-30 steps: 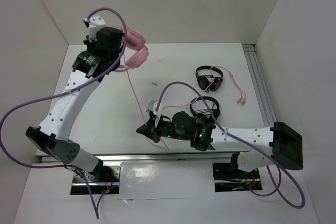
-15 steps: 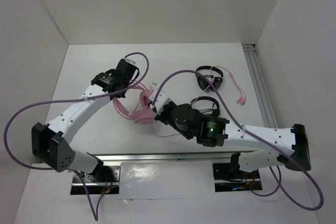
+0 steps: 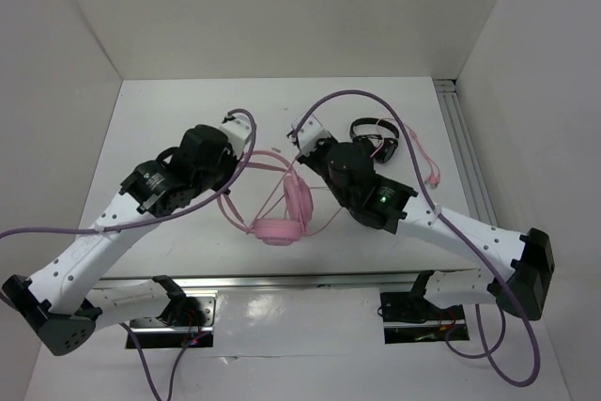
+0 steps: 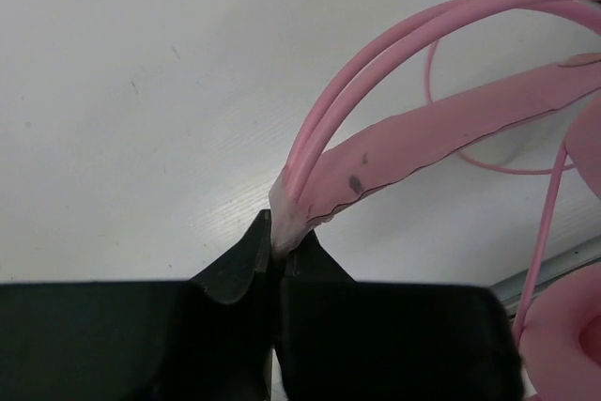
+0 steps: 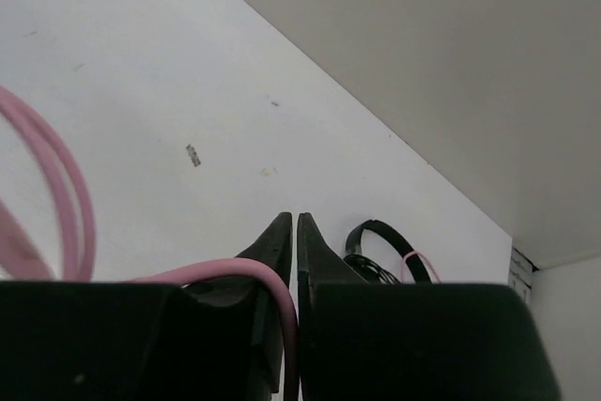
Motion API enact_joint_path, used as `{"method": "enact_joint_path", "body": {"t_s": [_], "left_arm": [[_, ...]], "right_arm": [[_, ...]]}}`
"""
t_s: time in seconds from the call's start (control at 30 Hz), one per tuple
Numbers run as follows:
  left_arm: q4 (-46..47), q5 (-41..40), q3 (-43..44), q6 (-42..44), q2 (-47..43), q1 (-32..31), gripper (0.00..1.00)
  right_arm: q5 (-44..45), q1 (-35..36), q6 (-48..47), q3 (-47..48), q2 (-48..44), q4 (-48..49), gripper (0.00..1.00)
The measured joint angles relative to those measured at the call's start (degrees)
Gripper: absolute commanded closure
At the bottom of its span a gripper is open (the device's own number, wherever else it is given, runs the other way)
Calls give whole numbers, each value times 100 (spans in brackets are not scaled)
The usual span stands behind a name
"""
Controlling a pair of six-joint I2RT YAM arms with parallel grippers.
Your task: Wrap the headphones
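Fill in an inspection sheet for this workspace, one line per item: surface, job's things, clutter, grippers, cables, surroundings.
Surface: white table, a few small dark specks.
Job's things: pink headphones mid-table between the arms, earcups close together, headband arching toward the left arm.
Clutter: black headset at the far right of the table.
Grippers: left gripper, fingers shut on the headband's middle; right gripper, fingers almost together, pink cable running into the slit between them.
Cables: purple arm cables loop off both arms, the left one passing over the headband.
Surroundings: plain white walls; metal rail along the table's right edge.
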Motion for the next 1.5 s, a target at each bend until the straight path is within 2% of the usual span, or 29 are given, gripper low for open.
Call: {"method": "enact_joint_path", "body": {"t_s": [0.13,0.23,0.3,0.43,0.57,0.73,0.93,0.97,1.0,1.1,1.17,1.2,1.27,1.3,1.37,1.5], "left_arm": [[-175,330,387,151,-199,-13,100],[-599,590,885,219,-269,-44,100],[-761,741,1342,219,-262,-57,100],[-831,1058,2153,103,-269,-57,100],[-872,1134,2771,-144,-262,-57,100],[-1106,656,3797,-525,-22,-68,100],[-1193,-605,4588,-1067,210,-66,100],[-1187,-785,4662,-1123,247,-66,100],[-1172,-990,4732,-1202,295,-66,100],[-1132,-1517,4863,-1351,448,-66,100],[-1084,-1937,4916,-1384,619,-66,100],[-1038,-2146,4933,-1375,723,-63,100],[-1005,-2391,5047,-1355,1012,63,100],[-994,-2444,5163,-1349,1211,236,100],[-953,-2367,5335,-1366,1617,673,100],[-960,-1897,5375,-1491,2330,1843,100]], "right_arm": [[-881,-763,291,188,136,-33,79],[-1897,-1270,717,284,184,76,63],[-2765,-1425,1062,203,184,337,59],[-4483,-1456,1932,-175,461,1379,58],[-5469,-1453,2684,-352,1279,2378,55],[-6334,-1491,3705,-424,2535,3571,52],[-6830,-1451,4741,-686,3501,5038,52],[-6863,-1429,4878,-737,3648,5257,60],[-6889,-1405,4968,-769,3781,5416,62],[-6931,-1259,5248,-815,4166,5823,62],[-6920,-1152,5359,-994,4299,6078,66],[-6920,-1110,5401,-1141,4310,6170,78],[-6885,-1036,5462,-1419,4312,6319,90],[-6854,-975,5490,-1589,4310,6413,96],[-6682,-881,5466,-2020,4227,6489,100],[-6255,-562,5143,-2549,3639,6022,100]]}}
